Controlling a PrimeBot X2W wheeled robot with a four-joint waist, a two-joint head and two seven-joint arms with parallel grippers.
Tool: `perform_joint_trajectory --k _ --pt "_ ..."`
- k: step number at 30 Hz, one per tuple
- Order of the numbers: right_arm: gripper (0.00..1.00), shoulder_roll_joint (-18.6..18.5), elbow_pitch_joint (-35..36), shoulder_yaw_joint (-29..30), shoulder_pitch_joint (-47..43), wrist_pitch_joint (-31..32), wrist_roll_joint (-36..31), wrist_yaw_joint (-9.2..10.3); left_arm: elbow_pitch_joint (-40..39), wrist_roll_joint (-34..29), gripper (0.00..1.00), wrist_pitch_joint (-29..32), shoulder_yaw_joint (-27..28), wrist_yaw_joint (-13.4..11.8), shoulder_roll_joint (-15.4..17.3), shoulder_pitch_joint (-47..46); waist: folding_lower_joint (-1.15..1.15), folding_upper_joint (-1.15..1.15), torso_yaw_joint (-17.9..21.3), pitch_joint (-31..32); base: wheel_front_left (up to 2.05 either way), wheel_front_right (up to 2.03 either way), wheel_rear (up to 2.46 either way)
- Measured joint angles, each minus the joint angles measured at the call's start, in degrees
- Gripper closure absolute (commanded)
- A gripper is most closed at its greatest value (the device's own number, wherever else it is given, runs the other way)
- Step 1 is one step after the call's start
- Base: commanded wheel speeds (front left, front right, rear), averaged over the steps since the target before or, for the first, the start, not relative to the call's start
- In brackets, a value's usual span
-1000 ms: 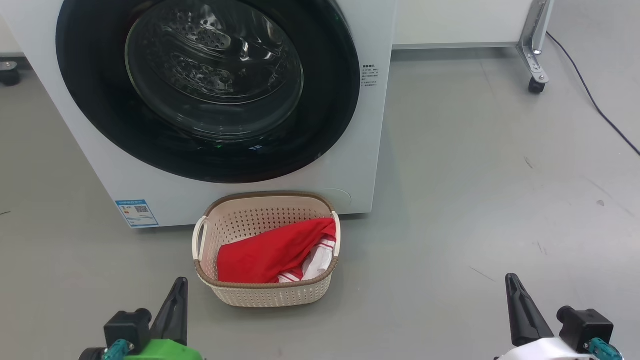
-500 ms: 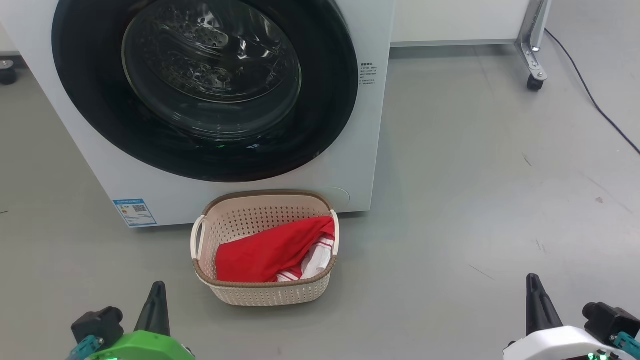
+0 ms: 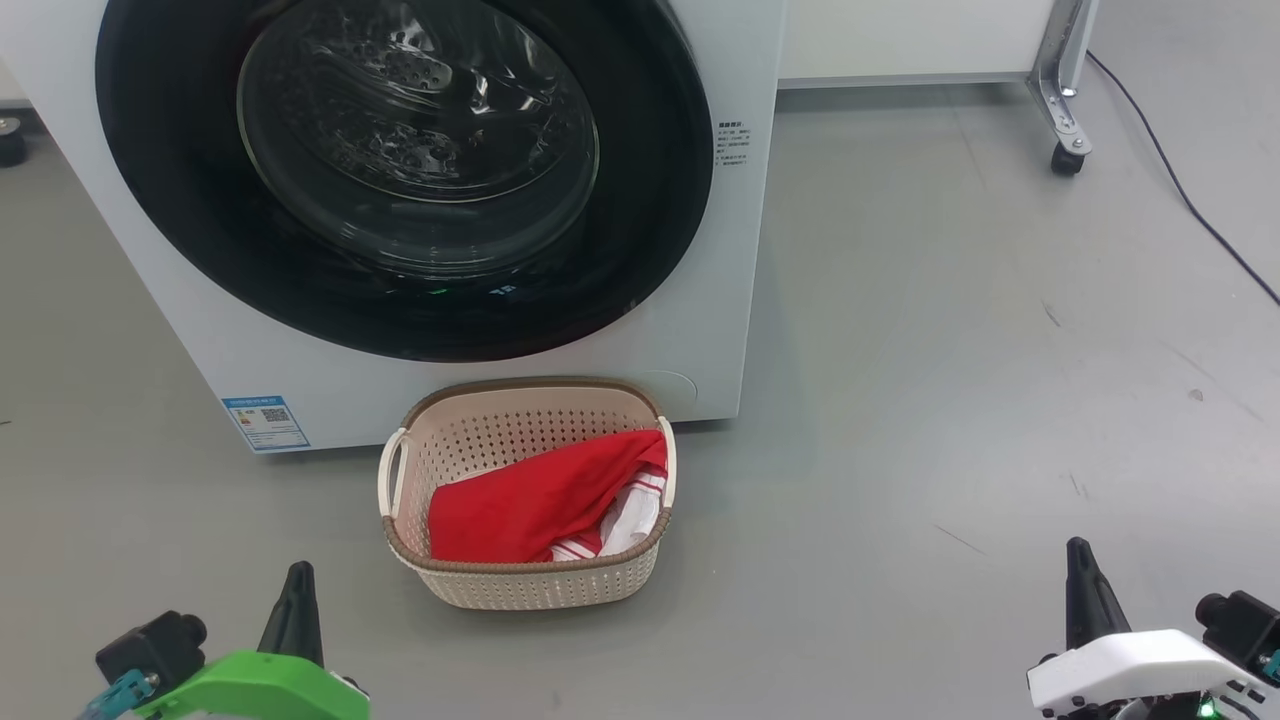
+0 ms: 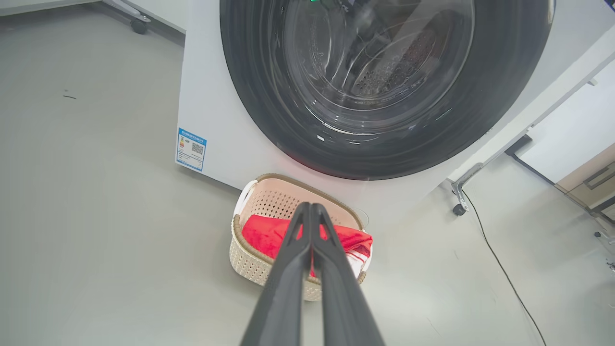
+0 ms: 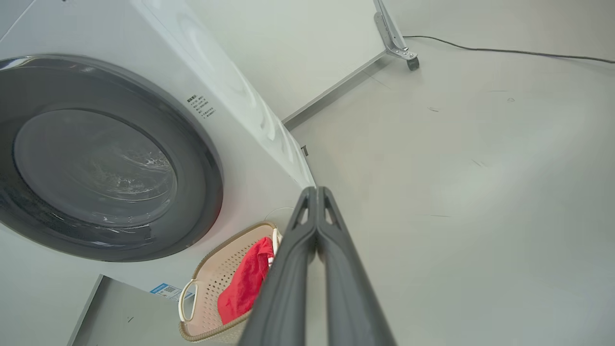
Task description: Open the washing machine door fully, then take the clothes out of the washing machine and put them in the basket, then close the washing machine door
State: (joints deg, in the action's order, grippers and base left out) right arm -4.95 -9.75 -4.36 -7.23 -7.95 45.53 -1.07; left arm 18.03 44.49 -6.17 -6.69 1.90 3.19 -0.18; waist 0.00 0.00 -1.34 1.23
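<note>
The white washing machine [image 3: 720,260] stands ahead with its round black door [image 3: 160,200] flat against the front, glass bowl at its centre. Right below it on the floor sits the cream basket [image 3: 520,590], holding the red clothes [image 3: 520,505] with white striped parts. My left gripper [image 3: 297,580] is low at the left, shut, near the basket's left front. My right gripper [image 3: 1078,555] is low at the far right, shut and holding nothing. The left wrist view has the shut left gripper [image 4: 310,207] pointing at the basket [image 4: 250,259]; the right wrist view has the shut right gripper [image 5: 315,191] beside the basket [image 5: 211,269].
Grey floor surrounds the machine. A white unit on a metal leg with a castor [image 3: 1065,160] stands at the back right. A black cable [image 3: 1190,200] runs across the floor at the far right. A blue sticker [image 3: 265,422] marks the machine's lower left.
Both grippers have moved outward in the head view, left to the left, right to the right. The whole picture has shifted slightly, so the camera has moved. Basket and door unchanged.
</note>
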Motion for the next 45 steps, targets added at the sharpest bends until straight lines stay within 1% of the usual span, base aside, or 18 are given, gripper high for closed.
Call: perform_joint_trajectory --k 13,15,20,22,25,27,31,39,44,45 --pt "1.0 0.2 -1.2 1.9 1.8 2.5 9.3 -0.9 -0.2 8.7 1.0 2.6 2.5 0.9 -0.1 -0.8 0.0 0.0 0.3 -0.3 0.0 0.0 0.0" --pt "1.0 0.2 -1.4 2.2 2.2 2.9 10.9 -1.34 -0.3 10.4 1.0 2.9 2.8 1.0 -0.2 -0.9 0.0 0.0 0.3 -0.3 0.0 0.0 0.0" --pt "1.0 0.4 -1.9 2.9 2.8 3.9 14.5 -1.43 -0.4 13.9 1.0 3.9 3.5 1.5 -0.3 -1.0 0.0 0.0 0.4 -0.4 0.0 0.0 0.0" --pt "1.0 0.4 -2.0 3.3 3.3 4.1 15.8 -1.87 -0.4 15.2 1.0 4.4 3.9 1.5 -0.3 -1.0 0.0 0.0 0.4 -0.5 0.0 0.0 0.0" --pt "1.0 0.5 -2.2 3.7 3.7 4.7 18.0 -1.92 -0.5 17.4 1.0 5.1 4.6 2.0 -0.3 -1.0 0.0 0.0 0.5 -0.5 0.0 0.0 0.0" --pt "1.0 0.5 -2.4 4.0 3.9 5.2 19.4 -2.37 -0.5 18.8 1.0 5.4 4.8 2.0 -0.3 -1.0 0.0 0.0 0.5 -0.6 0.0 0.0 0.0" --pt "1.0 0.6 -2.8 4.5 4.7 5.9 22.3 -2.42 -0.7 21.7 1.0 6.2 5.4 2.4 -0.4 -1.2 0.0 0.0 0.6 -0.7 0.0 0.0 0.0" --pt "1.0 0.8 -3.6 5.8 5.9 7.2 28.0 -3.39 -1.0 26.9 1.0 7.7 6.8 3.0 -0.5 -2.0 0.0 0.0 0.8 -0.8 0.0 0.0 0.0" --pt "1.0 0.9 -4.0 6.5 6.6 8.2 31.6 -3.59 -1.2 30.4 1.0 8.6 7.8 3.3 -0.5 -2.2 0.0 0.0 0.9 -0.9 0.0 0.0 0.0" --pt "1.0 1.0 -4.1 6.8 7.0 8.7 33.0 -3.94 -1.3 32.3 1.0 9.1 8.2 3.4 -0.5 -2.2 0.0 0.0 0.9 -1.0 0.0 0.0 0.0"
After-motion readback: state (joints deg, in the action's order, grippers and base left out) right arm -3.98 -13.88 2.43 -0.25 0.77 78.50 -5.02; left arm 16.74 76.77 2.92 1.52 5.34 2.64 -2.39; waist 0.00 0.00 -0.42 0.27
